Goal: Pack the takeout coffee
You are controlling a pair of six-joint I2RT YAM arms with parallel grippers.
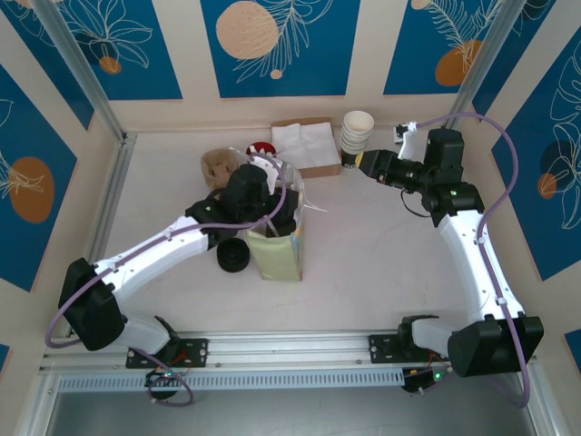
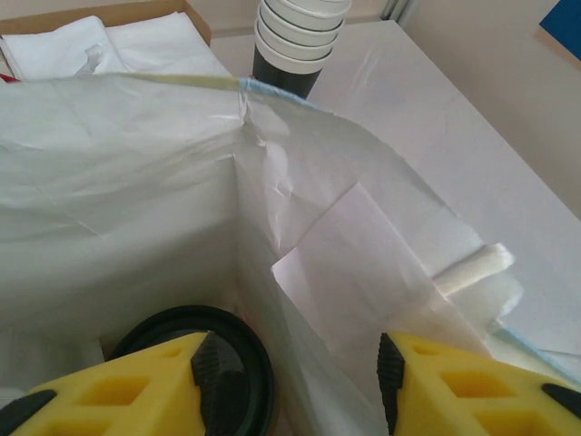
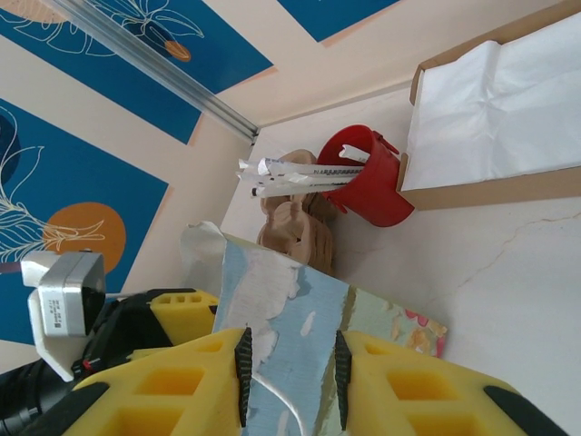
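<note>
Top, left-wrist and right-wrist views of a packing task that is looking close to its end. The left pincer (image 2: 300, 363) is hanging inside the mouth of the paper bag (image 2: 136, 182), which is standing upright on the surface (image 1: 381, 263) near the middle of the top view. Its jaws are standing roughly half apart and are gripping nothing. The takeout coffee (image 2: 177, 322) is sitting down inside the bag. Its black lid is showing just below the finger at the left of the wrist view, not between the pads, and its sides are hidden. The right pincer (image 3: 290, 363) is hovering well apart from the bag, near the stack of white cups (image 1: 357, 132), with its jaws partly open and nothing between them. The stack of black lids (image 1: 233, 257) is lying just beside the bag. Judged from this, the placing step is appearing done: the cup is in the bag and free of the jaws. What is left seems to be lifting the left pincer clear without snagging the bag wall or tipping the cup, and possibly closing the bag.
</note>
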